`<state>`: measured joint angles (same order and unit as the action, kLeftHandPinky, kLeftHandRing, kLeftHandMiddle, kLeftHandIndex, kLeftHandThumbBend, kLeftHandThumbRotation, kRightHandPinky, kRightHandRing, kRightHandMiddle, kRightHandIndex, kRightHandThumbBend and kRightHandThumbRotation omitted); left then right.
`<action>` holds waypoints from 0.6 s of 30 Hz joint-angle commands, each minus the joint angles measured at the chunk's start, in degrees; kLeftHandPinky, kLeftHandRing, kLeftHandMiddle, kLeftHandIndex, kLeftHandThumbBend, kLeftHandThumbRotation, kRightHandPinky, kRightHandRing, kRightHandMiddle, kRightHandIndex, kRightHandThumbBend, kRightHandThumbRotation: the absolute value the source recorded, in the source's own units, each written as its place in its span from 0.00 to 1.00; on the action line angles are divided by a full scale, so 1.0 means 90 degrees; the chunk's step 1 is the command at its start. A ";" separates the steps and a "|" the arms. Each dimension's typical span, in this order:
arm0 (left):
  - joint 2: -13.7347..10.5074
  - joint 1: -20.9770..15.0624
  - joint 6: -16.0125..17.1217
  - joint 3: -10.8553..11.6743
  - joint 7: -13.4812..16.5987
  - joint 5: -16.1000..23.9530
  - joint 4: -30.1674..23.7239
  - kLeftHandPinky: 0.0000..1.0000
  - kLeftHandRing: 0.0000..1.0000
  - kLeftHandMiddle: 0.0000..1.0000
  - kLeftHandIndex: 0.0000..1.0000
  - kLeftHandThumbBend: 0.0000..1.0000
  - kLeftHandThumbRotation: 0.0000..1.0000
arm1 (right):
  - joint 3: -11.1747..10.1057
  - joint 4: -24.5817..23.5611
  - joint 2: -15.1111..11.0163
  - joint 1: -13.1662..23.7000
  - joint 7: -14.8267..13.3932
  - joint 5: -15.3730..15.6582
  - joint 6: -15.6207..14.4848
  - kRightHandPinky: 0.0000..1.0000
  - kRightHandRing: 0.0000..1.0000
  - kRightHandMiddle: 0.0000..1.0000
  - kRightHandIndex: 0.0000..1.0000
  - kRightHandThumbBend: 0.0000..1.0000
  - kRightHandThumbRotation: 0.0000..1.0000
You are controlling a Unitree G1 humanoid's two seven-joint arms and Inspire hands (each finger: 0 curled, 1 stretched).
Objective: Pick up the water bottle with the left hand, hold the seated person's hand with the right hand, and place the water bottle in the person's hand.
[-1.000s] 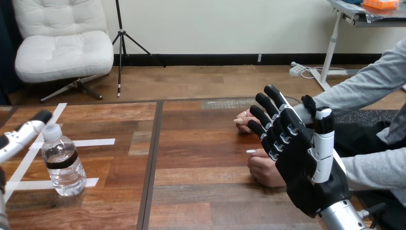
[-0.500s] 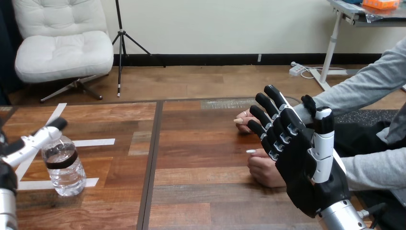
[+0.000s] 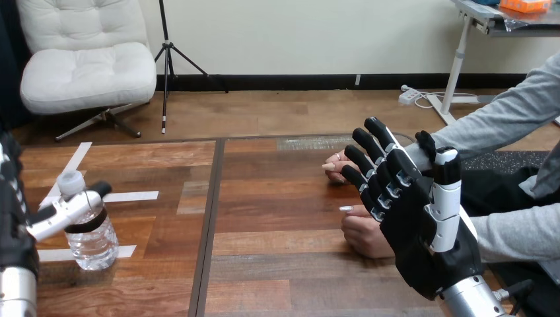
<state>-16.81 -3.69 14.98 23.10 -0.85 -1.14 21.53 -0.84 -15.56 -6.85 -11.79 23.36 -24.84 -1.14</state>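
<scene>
Left hand (image 3: 14, 228) at the bottle; right hand (image 3: 422, 231) spread beside the person's hands.

The black left hand is cut off by the view's left edge. Its one visible white-shelled finger (image 3: 66, 211) extends straight across the front of the clear, ribbed plastic water bottle (image 3: 89, 246), not curled round it; contact cannot be confirmed. The bottle stands upright near the left edge of the plank-grained wooden table (image 3: 277, 264). It has a white screw cap (image 3: 69, 179) and a black label band (image 3: 92, 223), and stands among flat white tape strips (image 3: 125, 196). The right hand is raised with fingers straight and apart. It partly hides the person's nearer hand (image 3: 362, 236), which rests on the table. The person's farther hand (image 3: 338, 168) lies behind those fingers.
</scene>
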 commanded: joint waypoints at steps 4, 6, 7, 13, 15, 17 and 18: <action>-0.0270 -0.0387 -0.0051 -0.0157 0.0158 0.0161 0.0383 1.00 1.00 1.00 1.00 1.00 0.00 | -0.0087 -0.0216 -0.0026 0.0221 0.0050 -0.0104 0.0044 1.00 1.00 1.00 1.00 0.88 1.00; -0.0300 -0.0412 -0.0023 -0.0169 0.0168 0.0183 0.0485 1.00 1.00 1.00 1.00 1.00 0.00 | -0.0088 -0.0211 -0.0025 0.0225 0.0059 -0.0116 0.0045 1.00 1.00 1.00 1.00 0.88 1.00; -0.0326 -0.0438 0.0017 -0.0176 0.0163 0.0195 0.0587 1.00 1.00 1.00 1.00 1.00 0.00 | -0.0089 -0.0211 -0.0025 0.0225 0.0059 -0.0118 0.0045 1.00 1.00 1.00 1.00 0.88 1.00; -0.0401 -0.0548 0.0071 -0.0193 0.0164 0.0198 0.0923 1.00 1.00 1.00 1.00 1.00 0.00 | -0.0089 -0.0216 -0.0021 0.0224 0.0046 -0.0117 0.0034 1.00 1.00 1.00 1.00 0.88 1.00; -0.0417 -0.0576 0.0091 -0.0202 0.0174 0.0194 0.1006 1.00 1.00 1.00 1.00 1.00 0.00 | -0.0089 -0.0214 -0.0022 0.0226 0.0050 -0.0117 0.0036 1.00 1.00 1.00 1.00 0.88 1.00; -0.0437 -0.0602 0.0118 -0.0215 0.0202 0.0211 0.1095 1.00 1.00 1.00 1.00 1.00 0.00 | -0.0085 -0.0217 -0.0021 0.0228 0.0046 -0.0106 0.0043 1.00 1.00 1.00 1.00 0.88 1.00; -0.0444 -0.0610 0.0130 -0.0221 0.0210 0.0215 0.1123 1.00 1.00 1.00 1.00 1.00 0.00 | -0.0084 -0.0218 -0.0020 0.0229 0.0045 -0.0103 0.0045 1.00 1.00 1.00 1.00 0.88 1.00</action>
<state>-18.23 -4.21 14.33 22.18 0.43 0.24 30.23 -0.92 -15.56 -6.88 -11.79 23.36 -24.89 -1.14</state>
